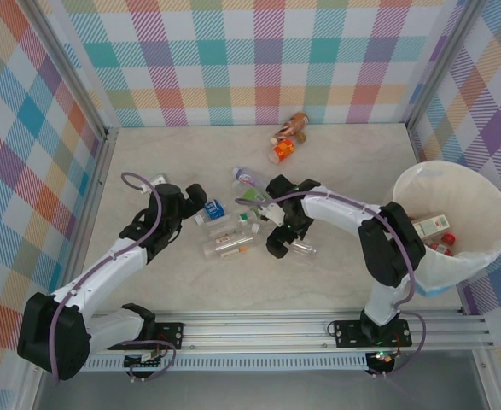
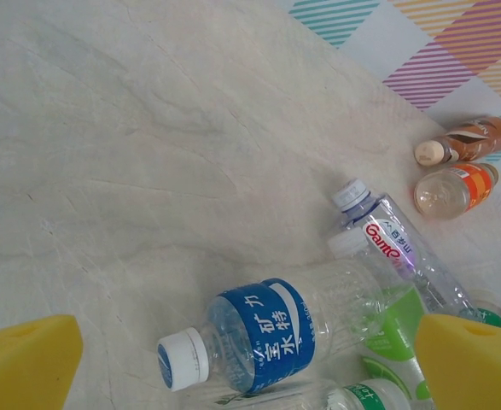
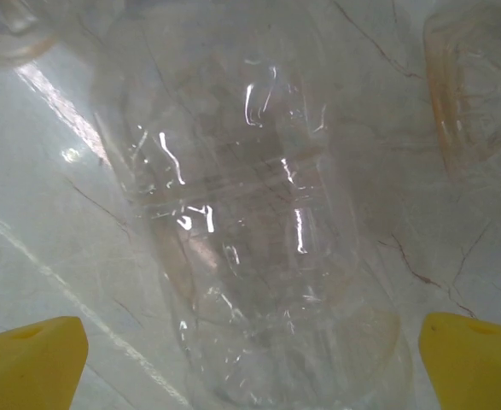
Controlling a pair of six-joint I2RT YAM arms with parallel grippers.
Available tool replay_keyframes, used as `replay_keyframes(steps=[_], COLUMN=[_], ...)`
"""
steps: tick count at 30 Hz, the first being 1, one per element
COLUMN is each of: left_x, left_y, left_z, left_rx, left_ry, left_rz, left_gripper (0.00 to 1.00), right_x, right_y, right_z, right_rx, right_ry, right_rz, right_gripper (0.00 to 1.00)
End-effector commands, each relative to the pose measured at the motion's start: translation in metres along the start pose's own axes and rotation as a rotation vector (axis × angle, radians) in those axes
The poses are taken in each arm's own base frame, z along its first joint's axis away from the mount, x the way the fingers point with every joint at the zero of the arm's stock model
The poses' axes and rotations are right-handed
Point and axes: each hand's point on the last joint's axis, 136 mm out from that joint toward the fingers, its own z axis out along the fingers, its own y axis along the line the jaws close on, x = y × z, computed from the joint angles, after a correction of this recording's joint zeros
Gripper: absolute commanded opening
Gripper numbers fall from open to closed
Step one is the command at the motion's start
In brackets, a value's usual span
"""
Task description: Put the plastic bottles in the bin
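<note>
1. left gripper [image 2: 248, 363] is hanging over the left side of the bottle cluster mid-table, yellow pads [image 2: 24, 363] spread wide and gripping nothing.
2. blue-label bottle [image 2: 259, 333] is lying on its side on the marble-look table [image 2: 148, 128] between those pads. Its white cap is pointing toward the left-hand pad, and it isn't touching either pad.
3. right gripper [image 3: 250, 367] is also standing fully spread, looking down on a clear unlabelled bottle [image 3: 250, 231] lying flat between its pads [image 3: 480, 363]. Gaps are showing on both sides, so nothing is being pinched.
4. bin [image 1: 408, 184] is sitting at the right edge of the table, just beside the right arm's elbow. A few bottles [image 1: 438, 226] are lying inside it; I can't tell the exact count.
5. red-logo bottle [image 2: 399, 256] and green-label bottle [image 2: 387, 342] are lying against the blue-label one.
6. brown bottle [image 2: 472, 141] and orange bottle [image 2: 455, 188] are lying side by side near the far wall, well apart from the cluster.
</note>
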Motion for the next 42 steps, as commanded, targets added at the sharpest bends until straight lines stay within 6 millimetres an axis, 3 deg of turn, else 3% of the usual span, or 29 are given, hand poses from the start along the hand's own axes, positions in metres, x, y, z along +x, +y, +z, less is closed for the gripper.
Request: replay_keyframes(steps=[1, 9, 17, 26, 30, 39, 42], left_x=[-0.001, 0.003, 0.003, -0.001, -0.001, 0.002, 0.002], left_y=[0.006, 0.006, 0.008, 0.009, 0.01, 0.009, 0.009], left_z=[0.001, 0.004, 0.002, -0.001, 0.0, 0.003, 0.004], left_rx=[-0.003, 0.002, -0.001, 0.001, -0.002, 0.007, 0.007], left_ry=[-0.009, 0.009, 0.007, -0.01, -0.015, -0.002, -0.003], left_rz=[-0.031, -0.043, -0.049, -0.061, -0.063, -0.077, -0.084], left_gripper=[1.0, 1.0, 1.0, 1.0, 1.0, 1.0, 1.0], right_x=[0.008, 0.009, 0.01, 0.007, 0.01, -0.006, -0.019], right_y=[0.003, 0.003, -0.002, -0.002, -0.002, -0.004, -0.012], right_z=[0.013, 0.039, 0.042, 0.008, -0.01, -0.069, -0.099], right_rx=[0.022, 0.038, 0.082, 0.116, 0.142, 0.204, 0.258], right_ry=[0.041, 0.078, 0.08, -0.006, -0.031, -0.223, -0.328], right_rz=[-0.077, -0.101, -0.126, -0.129, -0.128, -0.119, -0.066], right_gripper=[1.0, 0.9, 0.7, 0.52, 0.51, 0.5, 0.49])
